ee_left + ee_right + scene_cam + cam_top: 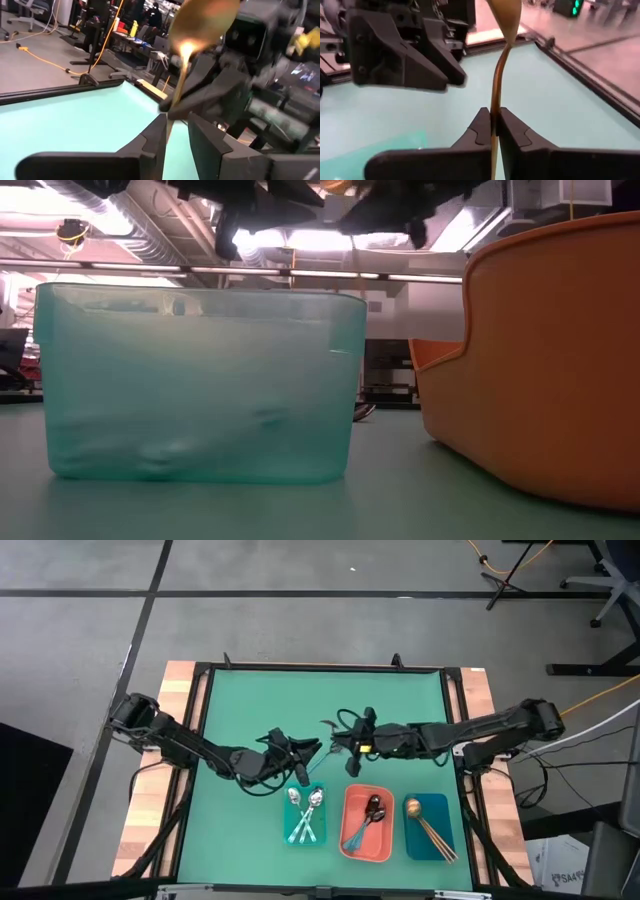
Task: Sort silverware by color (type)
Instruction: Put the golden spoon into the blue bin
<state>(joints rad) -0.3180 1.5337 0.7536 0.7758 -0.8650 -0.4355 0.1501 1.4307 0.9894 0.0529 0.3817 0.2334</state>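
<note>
A gold-copper spoon [502,60] with a thin brown handle hangs in the air between the two grippers over the mat's middle. Its bowl [205,20] is away from the fingers. My right gripper [495,117] reaches in from the table's right [340,745] and is shut on the spoon's handle. My left gripper [177,122] reaches in from the left [312,752] and is open. Its fingers stand close by the handle's end, apart from it in the right wrist view. Silver spoons [305,808] lie in the teal tray, dark spoons [372,812] in the coral tray, gold spoons [428,825] in the dark blue tray. My right gripper pinches the gold-copper spoon's thin handle [496,100] between its two fingers, coming about level from the table's right. The handle runs on back between the fingers, and the bowl end sticks out past the fingertips. The spoon is lifted clear of the mat.
Three trays stand in a row at the mat's near edge: teal [305,838], coral [346,825], dark blue [442,808]. The low view is filled by the teal tray's wall [200,380] and the coral tray's wall [540,360]. Green mat [260,700] lies bare toward the far side.
</note>
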